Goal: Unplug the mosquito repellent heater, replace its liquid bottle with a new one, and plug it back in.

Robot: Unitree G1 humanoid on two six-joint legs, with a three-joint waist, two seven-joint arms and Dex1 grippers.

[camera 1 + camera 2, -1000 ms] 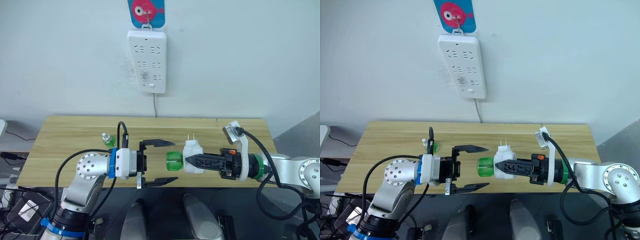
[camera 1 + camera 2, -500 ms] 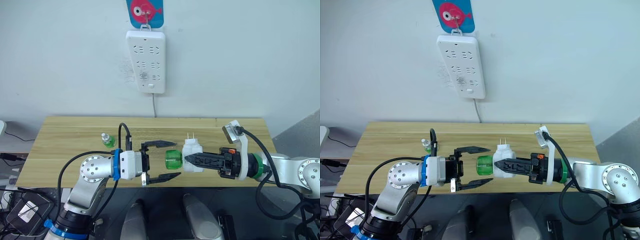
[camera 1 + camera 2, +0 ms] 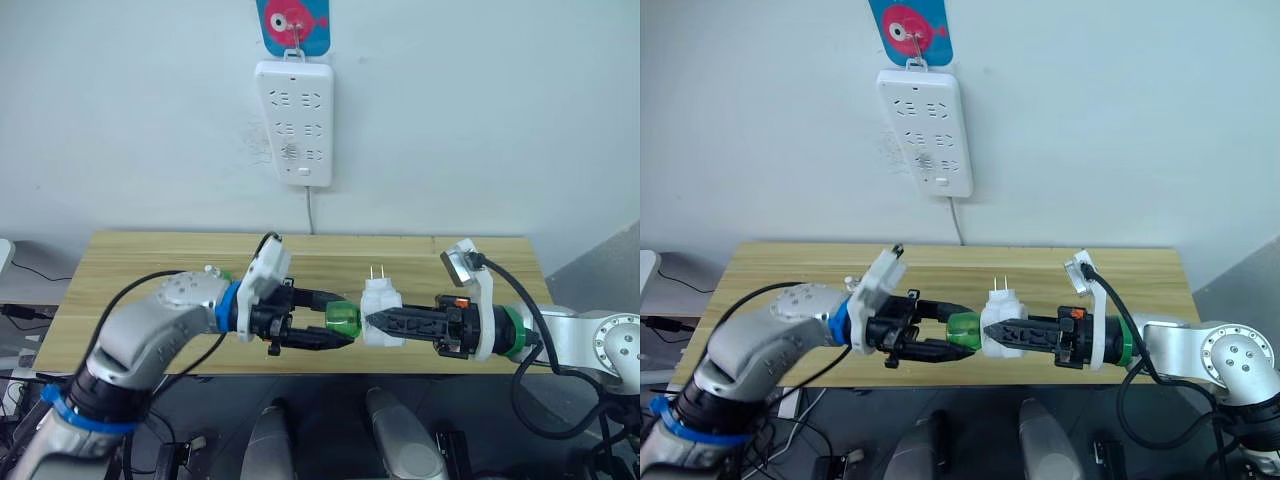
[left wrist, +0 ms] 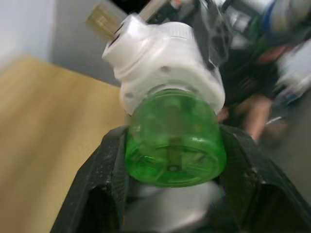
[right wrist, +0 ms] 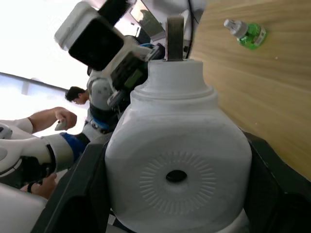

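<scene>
I have the mosquito repellent heater (image 3: 379,317) clamped in the right gripper (image 3: 385,320) above the near edge of the table (image 3: 130,262), prongs up and bottle end facing left, so the left arm can work on it. The left gripper (image 3: 335,324) is closed around its liquid bottle (image 3: 342,320), still seated in the heater; I judge it is placed to twist the bottle out. The left wrist view confirms both fingers (image 4: 109,167) press the green sides. The right wrist view shows the new one (image 5: 245,32), white-capped, standing on the table behind the left arm, and a person's hand (image 5: 64,117) beyond.
</scene>
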